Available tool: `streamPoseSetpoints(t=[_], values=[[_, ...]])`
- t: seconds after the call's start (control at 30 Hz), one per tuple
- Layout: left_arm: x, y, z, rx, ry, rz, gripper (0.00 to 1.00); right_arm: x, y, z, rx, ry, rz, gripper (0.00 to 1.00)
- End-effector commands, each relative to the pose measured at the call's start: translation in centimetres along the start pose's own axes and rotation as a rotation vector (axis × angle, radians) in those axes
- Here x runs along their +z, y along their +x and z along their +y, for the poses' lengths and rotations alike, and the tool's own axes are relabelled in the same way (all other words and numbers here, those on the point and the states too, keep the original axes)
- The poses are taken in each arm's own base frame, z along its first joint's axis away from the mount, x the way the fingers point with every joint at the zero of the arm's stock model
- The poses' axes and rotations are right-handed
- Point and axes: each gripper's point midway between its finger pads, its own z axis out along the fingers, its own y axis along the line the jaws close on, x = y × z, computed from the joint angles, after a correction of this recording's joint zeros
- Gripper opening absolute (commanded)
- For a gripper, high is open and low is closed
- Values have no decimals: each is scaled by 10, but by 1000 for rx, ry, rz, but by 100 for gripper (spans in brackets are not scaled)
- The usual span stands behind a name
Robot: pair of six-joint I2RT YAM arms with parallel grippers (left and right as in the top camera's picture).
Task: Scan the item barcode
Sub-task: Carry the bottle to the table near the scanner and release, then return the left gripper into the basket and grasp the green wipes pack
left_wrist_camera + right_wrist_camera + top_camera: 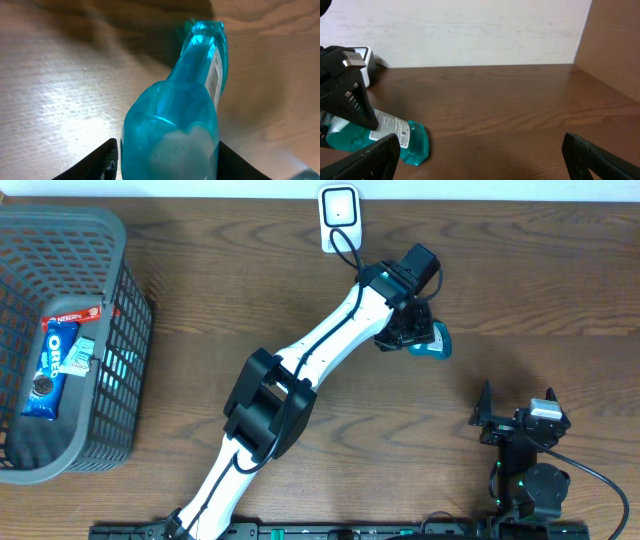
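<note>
1 translucent teal bottle (175,125) is held above grainy wooden table (520,290).

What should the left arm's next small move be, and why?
Likely keep hold of the bottle and lower it to the table. The teal bottle is held tilted in the left gripper, near the scanner, fingers flanking it, barcode label showing. Whether it's scanned can't be told.

Left pincer (408,330) far forward, low; right pincer (518,405) spread wide.
</note>
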Motion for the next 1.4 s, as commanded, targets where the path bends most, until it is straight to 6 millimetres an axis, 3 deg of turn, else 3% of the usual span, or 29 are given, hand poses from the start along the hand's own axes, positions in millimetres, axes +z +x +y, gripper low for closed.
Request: streamPoseSetpoints(t=[0.0, 0.2, 0.47, 0.57, 0.63, 0.7, 0.8, 0.9, 1.0, 1.1, 1.2, 1.27, 1.37], values=[[20, -14, 52, -1, -217, -83, 57, 0, 0, 2, -12, -10, -1, 99], [22, -22, 81, -2, -343, -150, 68, 0, 0, 2, -12, -10, -1, 99], [18, -28, 89, 37, -387, -171, 78, 0, 0, 2, -12, -10, -1, 99], [9, -27, 92, 76, -405, -150, 88, 0, 0, 2, -12, -9, -1, 99], [-9, -28, 93, 106, -425, -152, 91, 0, 0, 2, -12, -9, -1, 99], [-42, -33, 96, 99, -468, -194, 93, 0, 0, 2, -12, -9, -1, 99], [-113, -39, 91, 112, -468, -275, 95, 0, 0, 2, -12, -9, -1, 99], [-211, -44, 85, 88, -401, -421, 99, 0, 0, 2, -12, -9, -1, 99], [-317, -45, 104, 17, -330, -620, 98, 0, 0, 2, -12, -10, -1, 99], [-408, -35, 154, -134, -310, -799, 98, 0, 0, 2, -12, -10, -1, 99], [-481, -8, 232, -371, -357, -935, 98, 0, 0, 2, -12, -10, -1, 99], [-513, 17, 290, -579, -412, -987, 98, 0, 0, 2, -12, -9, -1, 99], [-523, 48, 355, -799, -477, -943, 98, 0, 0, 2, -12, -10, -1, 99]])
